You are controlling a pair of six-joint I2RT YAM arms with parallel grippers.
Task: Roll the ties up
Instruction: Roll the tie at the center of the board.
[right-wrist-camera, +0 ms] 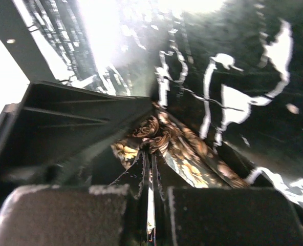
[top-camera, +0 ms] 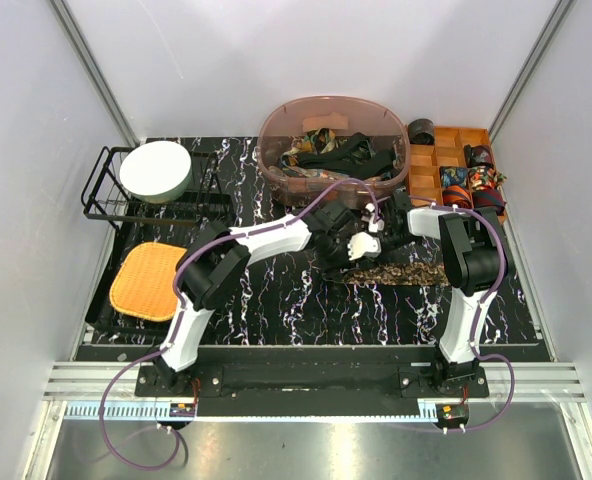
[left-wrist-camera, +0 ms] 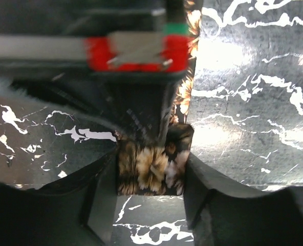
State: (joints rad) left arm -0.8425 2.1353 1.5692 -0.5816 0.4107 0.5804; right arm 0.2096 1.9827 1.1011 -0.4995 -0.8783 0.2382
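Centrally, both arms bent inward over the marbled surface [top-camera: 306,300], left gripper [left-wrist-camera: 150,171] clamped on the speckled brown tie [top-camera: 411,272], right gripper [right-wrist-camera: 150,148] pinching the same tie.

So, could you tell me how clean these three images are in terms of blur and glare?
Top external view: sharp, evenly lit. Left wrist view: the tie is in focus, the red-banded part above it is blurred, and glare washes the marble mat at right. Right wrist view: soft throughout, blown-out white at top and left, though the tie's pattern is legible.
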